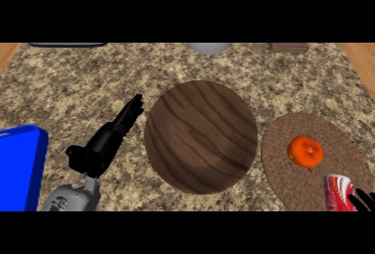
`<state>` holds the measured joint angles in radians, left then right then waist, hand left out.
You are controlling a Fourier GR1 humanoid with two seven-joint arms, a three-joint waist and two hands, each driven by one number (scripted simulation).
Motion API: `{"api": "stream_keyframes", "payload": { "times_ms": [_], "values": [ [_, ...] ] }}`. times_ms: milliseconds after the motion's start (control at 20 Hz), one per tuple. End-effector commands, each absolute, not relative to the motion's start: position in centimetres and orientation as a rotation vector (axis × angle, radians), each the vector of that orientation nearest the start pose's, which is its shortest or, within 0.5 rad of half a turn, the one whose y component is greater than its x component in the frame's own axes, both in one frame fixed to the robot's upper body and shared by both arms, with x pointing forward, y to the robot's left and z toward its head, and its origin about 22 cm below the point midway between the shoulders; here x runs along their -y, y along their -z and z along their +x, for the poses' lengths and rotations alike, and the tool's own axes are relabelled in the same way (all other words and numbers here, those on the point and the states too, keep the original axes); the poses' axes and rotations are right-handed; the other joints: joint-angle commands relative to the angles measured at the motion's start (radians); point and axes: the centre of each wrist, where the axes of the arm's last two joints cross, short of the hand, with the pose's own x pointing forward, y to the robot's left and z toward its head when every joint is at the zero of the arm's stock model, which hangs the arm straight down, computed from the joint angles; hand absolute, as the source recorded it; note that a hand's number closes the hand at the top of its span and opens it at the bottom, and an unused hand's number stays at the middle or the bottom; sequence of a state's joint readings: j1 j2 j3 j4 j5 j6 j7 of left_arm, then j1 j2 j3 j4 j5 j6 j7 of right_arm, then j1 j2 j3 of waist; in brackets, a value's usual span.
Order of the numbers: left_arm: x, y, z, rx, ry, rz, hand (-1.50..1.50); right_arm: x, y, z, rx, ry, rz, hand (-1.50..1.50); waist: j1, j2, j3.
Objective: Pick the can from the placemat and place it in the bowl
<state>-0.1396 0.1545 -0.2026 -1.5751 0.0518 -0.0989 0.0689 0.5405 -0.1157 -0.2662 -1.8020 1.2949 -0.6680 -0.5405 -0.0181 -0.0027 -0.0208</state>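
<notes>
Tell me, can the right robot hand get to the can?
Probably yes. The right robot hand shows at the lower right edge, right beside the red and white can on the round brown placemat; nothing stands between them.

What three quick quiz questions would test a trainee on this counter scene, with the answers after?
1. True or false: the can already sits in the wooden bowl.
2. Which fruit-like thing lies on the placemat with the can? A) orange B) banana C) apple
3. Fill in: the left hand rests with straight fingers to the ___ of the bowl.

Key: 1 false; it stands on the placemat's near edge, with the right hand beside it. 2 A, the orange. 3 left.
</notes>
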Motion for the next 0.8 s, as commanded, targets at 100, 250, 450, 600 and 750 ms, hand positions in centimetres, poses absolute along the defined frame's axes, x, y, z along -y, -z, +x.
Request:
{"api": "stream_keyframes", "payload": {
  "times_ms": [100,250,450,600,750],
  "values": [
    [-21.1,-3.9,26.7,1.604,0.380,-0.174,0.00,32.9,0.7,12.5,1.624,-1.037,-1.761,1.50,0.023,0.001,0.021],
    [-21.0,-2.9,26.7,1.567,0.368,-0.177,0.00,32.5,0.7,12.2,1.641,-1.022,-1.752,1.50,0.017,0.002,0.021],
    [-20.3,-3.9,27.1,1.620,0.413,-0.182,0.00,26.5,4.4,8.8,1.456,-1.280,-1.130,1.50,0.062,0.036,0.016],
    [-19.8,-4.3,27.1,1.629,0.434,-0.199,0.00,25.0,4.9,6.5,1.353,-1.336,-0.913,1.50,0.085,0.062,0.011],
    [-19.8,-4.1,27.0,1.626,0.433,-0.205,0.00,23.2,3.9,6.1,1.339,-1.344,-0.862,1.50,0.088,0.055,0.010]
  ]
}}
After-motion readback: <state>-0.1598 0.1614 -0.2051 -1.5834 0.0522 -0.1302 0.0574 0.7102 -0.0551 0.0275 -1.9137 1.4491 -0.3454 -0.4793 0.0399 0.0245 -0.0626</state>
